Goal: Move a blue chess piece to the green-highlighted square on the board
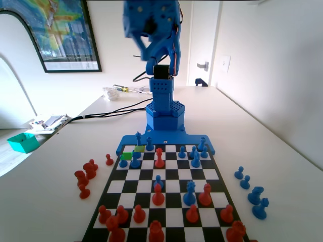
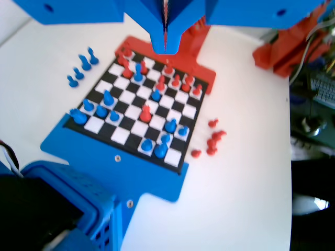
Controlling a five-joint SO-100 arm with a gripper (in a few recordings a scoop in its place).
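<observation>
The arm is raised high above the board (image 1: pixel 119 148), so by my reading the reach has not begun — nothing is lifted. The pincer (image 2: pixel 165 48) hangs at the top of the wrist view with its two jaws pressed together along a thin seam, holding nothing. The blue chess piece (image 1: pixel 138 138), slim and pointed, stands at the far end of the board in the fixed view, on the yellow-green square (image 1: pixel 140 148). The green-highlighted square (image 1: pixel 126 156) lies one row nearer the camera and a step left, close to the blue pieces (image 1: pixel 135 160) beside it. The next move calls for opening the jaws and coming down over the narrow top without knocking those neighbours. The board rests on a pale table (image 1: pixel 282 161); captured red pieces (image 1: pixel 86 176) lie off its left edge and blue ones (image 1: pixel 252 189) off its right. Behind stand white walls, a framed picture (image 1: pixel 60 35) and a door with a handle (image 1: pixel 203 65).
</observation>
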